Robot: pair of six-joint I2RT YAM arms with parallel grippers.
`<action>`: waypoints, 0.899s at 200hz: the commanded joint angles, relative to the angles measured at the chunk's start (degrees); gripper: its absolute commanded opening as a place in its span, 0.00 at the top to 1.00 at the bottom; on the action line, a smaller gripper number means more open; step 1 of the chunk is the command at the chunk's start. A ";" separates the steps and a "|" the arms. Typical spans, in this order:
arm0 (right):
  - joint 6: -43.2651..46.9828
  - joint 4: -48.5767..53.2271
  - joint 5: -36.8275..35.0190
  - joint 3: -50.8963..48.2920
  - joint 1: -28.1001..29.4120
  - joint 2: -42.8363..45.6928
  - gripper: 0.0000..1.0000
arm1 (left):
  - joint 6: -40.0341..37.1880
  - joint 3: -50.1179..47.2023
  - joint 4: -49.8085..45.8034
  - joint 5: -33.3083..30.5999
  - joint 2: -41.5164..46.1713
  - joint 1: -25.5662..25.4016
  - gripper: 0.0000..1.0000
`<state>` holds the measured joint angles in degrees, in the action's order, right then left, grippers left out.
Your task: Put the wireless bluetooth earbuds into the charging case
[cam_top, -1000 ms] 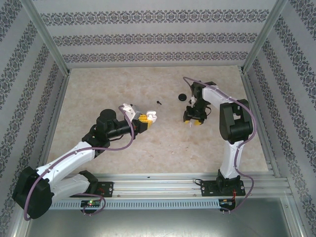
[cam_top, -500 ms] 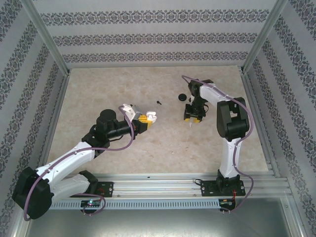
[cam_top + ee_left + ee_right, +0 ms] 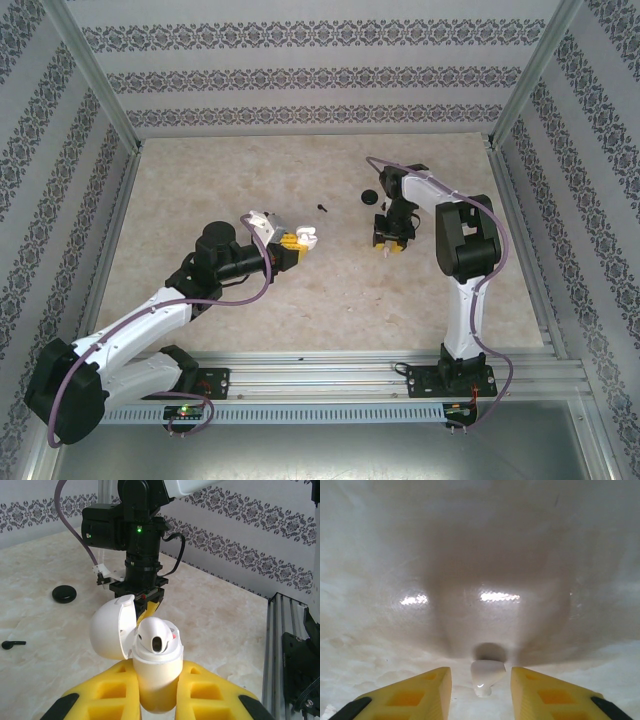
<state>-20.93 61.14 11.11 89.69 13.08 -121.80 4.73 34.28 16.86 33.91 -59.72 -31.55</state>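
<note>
Charging case [image 3: 155, 650], white with its lid open, stands clamped between the fingers [image 3: 107, 690] of my left gripper [image 3: 156, 680]. To its right, one black wireless bluetooth earbud [image 3: 322, 208] lies on the tabletop [image 3: 250, 180], with a black disc [image 3: 369, 197] beyond it. My right gripper [image 3: 387, 247] points down, its fingers slightly apart around a small white piece [image 3: 487, 676]; I cannot tell whether they grip it.

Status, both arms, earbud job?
Left gripper shut on open charging case. Right gripper low over table, white piece between fingers, grip unclear. One black earbud loose on table, black disc beyond it.
</note>
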 commanded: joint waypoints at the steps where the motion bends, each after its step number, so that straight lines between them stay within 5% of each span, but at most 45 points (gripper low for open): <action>1: -0.39 0.66 -1.57 -0.91 0.89 -1.34 0.65 | -1.00 0.54 -0.59 1.00 1.07 -0.79 1.00; 95: 0.49 0.72 -0.81 -0.99 0.89 0.60 0.78 | -0.37 1.39 -0.73 1.30 1.41 -0.80 1.00; 180: 1.89 1.71 -1.19 -2.59 2.89 14.96 0.82 | 0.19 6.52 2.00 3.09 -2.62 -1.34 1.00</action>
<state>-19.99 61.49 9.87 87.53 14.44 -112.79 4.78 37.82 16.27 35.55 -61.43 -31.57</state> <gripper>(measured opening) 0.183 0.081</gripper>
